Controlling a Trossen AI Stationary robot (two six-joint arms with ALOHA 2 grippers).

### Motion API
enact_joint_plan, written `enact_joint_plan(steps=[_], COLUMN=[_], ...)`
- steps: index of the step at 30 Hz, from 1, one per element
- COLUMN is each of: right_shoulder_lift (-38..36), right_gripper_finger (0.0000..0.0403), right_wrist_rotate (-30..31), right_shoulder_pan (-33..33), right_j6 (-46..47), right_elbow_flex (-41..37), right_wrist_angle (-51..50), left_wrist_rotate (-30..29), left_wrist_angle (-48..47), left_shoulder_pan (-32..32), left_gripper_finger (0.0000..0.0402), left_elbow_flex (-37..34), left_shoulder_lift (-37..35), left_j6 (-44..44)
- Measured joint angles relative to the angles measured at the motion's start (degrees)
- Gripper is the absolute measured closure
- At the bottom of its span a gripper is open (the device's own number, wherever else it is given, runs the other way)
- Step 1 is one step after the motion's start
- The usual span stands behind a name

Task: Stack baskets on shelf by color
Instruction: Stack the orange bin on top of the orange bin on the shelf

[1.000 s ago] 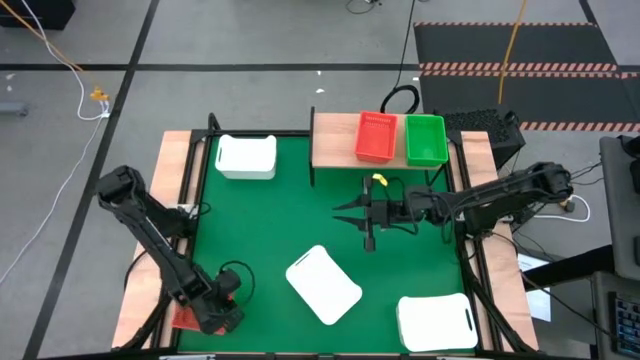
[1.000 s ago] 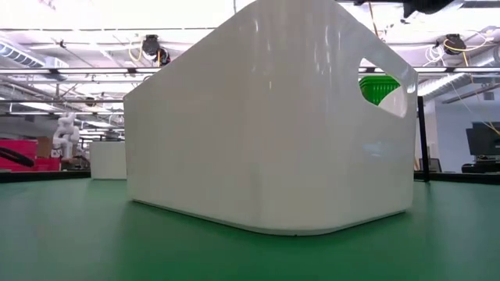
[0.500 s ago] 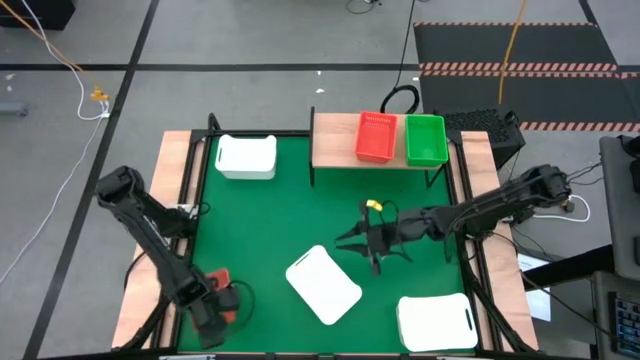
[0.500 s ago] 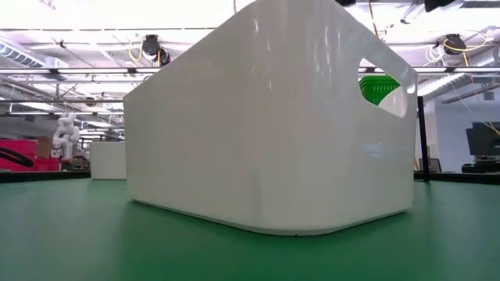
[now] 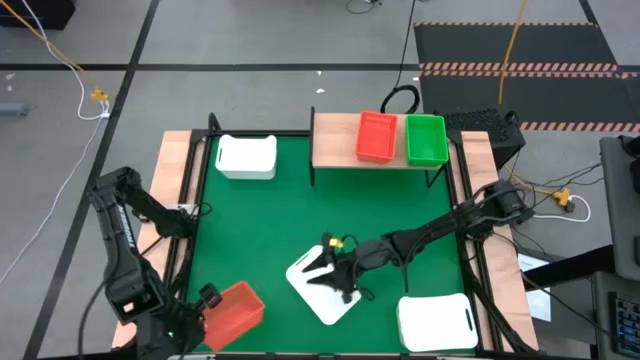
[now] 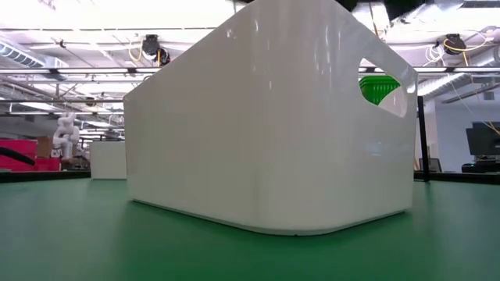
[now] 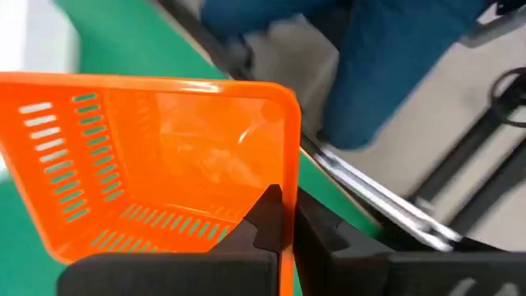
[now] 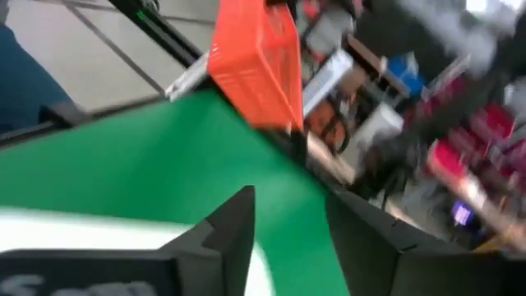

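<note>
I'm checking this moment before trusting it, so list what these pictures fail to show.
- Low view: the big white plastic basket fills the frame, hiding the left arm, most of the right arm and most of the green basket behind it.
- Right wrist view: motion blur; whether the right tool is touching the white basket under it is unclear.
- High view: the left tool is small and dark against the orange-red slotted basket; only the left wrist view shows its grip on the rim.

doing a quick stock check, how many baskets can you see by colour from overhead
white plastic baskets: 3, one at the table's far left, one in the middle under the right gripper, one near right
orange-red plastic baskets: 2, one on the wooden shelf, one held by the left gripper
green plastic basket: 1, on the shelf
total: 6
</note>
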Motion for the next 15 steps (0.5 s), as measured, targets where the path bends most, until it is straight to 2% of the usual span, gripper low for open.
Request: enact_joint_plan(steps=[3,6,10,15], right_shoulder_lift=[2.19,3.86,5.1,7.78], right_gripper_finger=[0.0233,0.0223,0.0227,0.0237], right_wrist_rotate=[-3.91,-7.52,-14.09,-17.77], right_shoulder_pan=[1.02,1.82,1.95,1.63], right_j6=[-6.38,-11.16,-12.82,-15.63], right_elbow_flex=[5.35,10.53,17.41,22.41], right_wrist_angle=[0.17,-2.07,-12.28,-15.17], left_wrist_rotate=[-2.38,-2.13,-2.21,1.67], left_wrist_angle=[0.53,2.19,2.51,2.78], left_shoulder_pan=[-0.07,0.18,1.36,5.08], left_gripper_finger=[0.0392,0.0394,0.0386,0.0394], left_elbow_flex=[1.59,2.09,2.11,2.11], left_shoulder_lift=[0.0,0.0,0.0,0.0], left_j6=[11.1,22.02,35.49,45.69])
